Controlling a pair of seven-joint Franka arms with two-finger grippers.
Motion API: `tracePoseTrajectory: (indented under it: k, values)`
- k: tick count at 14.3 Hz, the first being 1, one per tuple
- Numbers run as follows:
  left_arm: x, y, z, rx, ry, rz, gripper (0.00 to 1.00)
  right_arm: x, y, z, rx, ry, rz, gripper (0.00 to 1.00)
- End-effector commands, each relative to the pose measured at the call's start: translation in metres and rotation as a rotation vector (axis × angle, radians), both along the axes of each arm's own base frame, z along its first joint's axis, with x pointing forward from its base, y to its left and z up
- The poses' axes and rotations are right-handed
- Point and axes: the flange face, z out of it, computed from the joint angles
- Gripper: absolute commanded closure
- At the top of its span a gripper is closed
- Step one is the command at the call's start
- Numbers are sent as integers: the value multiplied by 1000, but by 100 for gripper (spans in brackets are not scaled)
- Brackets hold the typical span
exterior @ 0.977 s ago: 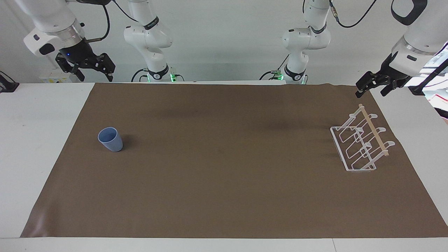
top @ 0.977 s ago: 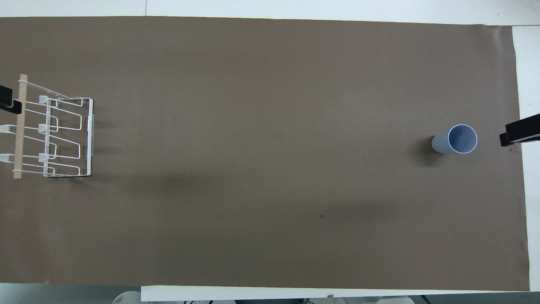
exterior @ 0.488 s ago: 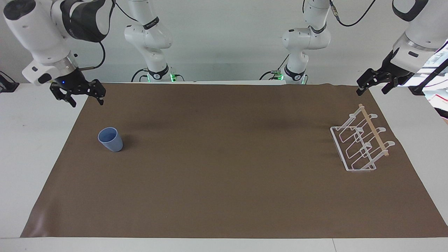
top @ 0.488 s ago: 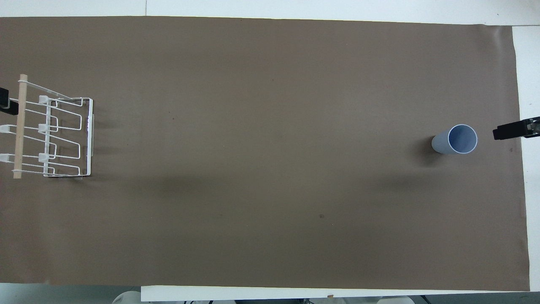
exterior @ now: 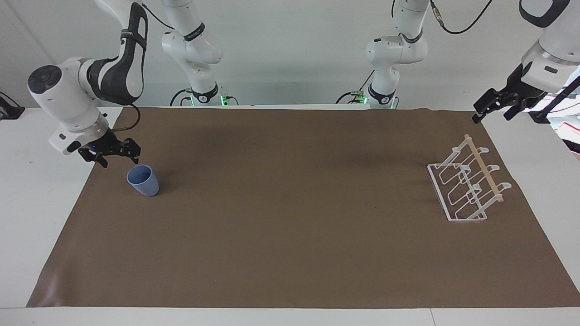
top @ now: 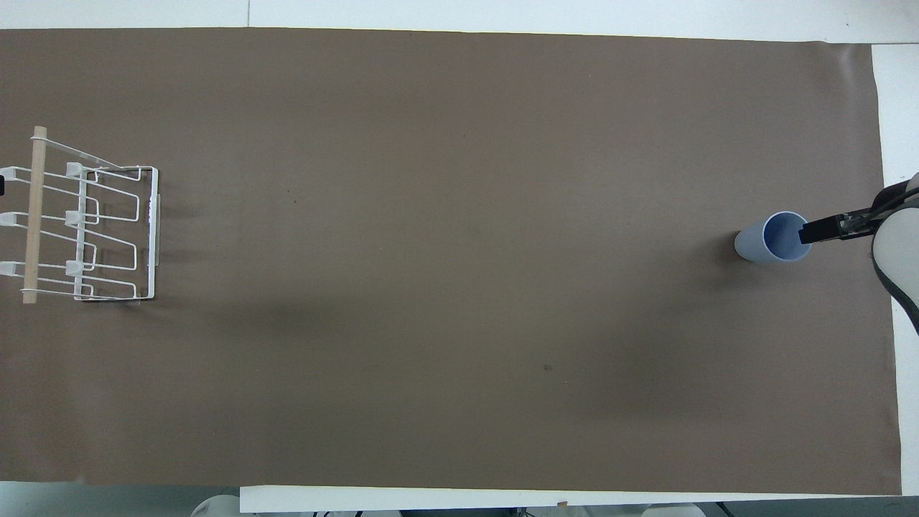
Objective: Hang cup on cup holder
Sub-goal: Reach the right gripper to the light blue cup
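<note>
The light-blue cup [exterior: 143, 180] stands upright on the brown mat at the right arm's end of the table; it also shows in the overhead view [top: 774, 237]. My right gripper [exterior: 119, 160] is open and empty, low, just beside and above the cup's rim; in the overhead view one finger [top: 826, 230] overlaps the rim. The white wire cup holder [exterior: 466, 188] with its wooden dowel stands at the left arm's end, also in the overhead view [top: 90, 230]. My left gripper [exterior: 491, 115] is open, empty and raised over the table edge near the holder.
A brown mat [exterior: 290, 235] covers most of the white table [exterior: 27, 190]. The two arm bases [exterior: 204, 97] stand at the robots' edge. Nothing lies on the mat between cup and holder.
My right gripper has come down and moved in toward the cup, from high above the table edge to just beside the rim. My left gripper has drawn back slightly, away from the holder.
</note>
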Motion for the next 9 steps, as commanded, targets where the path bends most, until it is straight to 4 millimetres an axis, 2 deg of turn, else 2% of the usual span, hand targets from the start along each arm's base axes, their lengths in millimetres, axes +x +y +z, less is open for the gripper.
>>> tracePoseTrajectory:
  k: [1, 3, 5, 7, 8, 9]
  values:
    - [-2, 0, -1, 10, -12, -3, 0, 13, 0, -26, 2, -27, 20, 0]
    - [-14, 1, -8, 7, 19, -10, 0, 12, 0, -46, 8, -5, 24, 1]
    - [-17, -7, -9, 7, 30, -18, 0, 6, 0, -64, 16, 15, 71, 9]
    - [-16, -16, -9, 6, 26, -38, 0, 4, 0, -69, 17, 15, 101, 24]
    - [-17, -19, -8, 6, 25, -46, 0, 2, 0, -72, 18, 19, 101, 36]
    - [-18, -26, -9, 6, 34, -63, 0, 3, 2, -73, 19, 21, 104, 52]
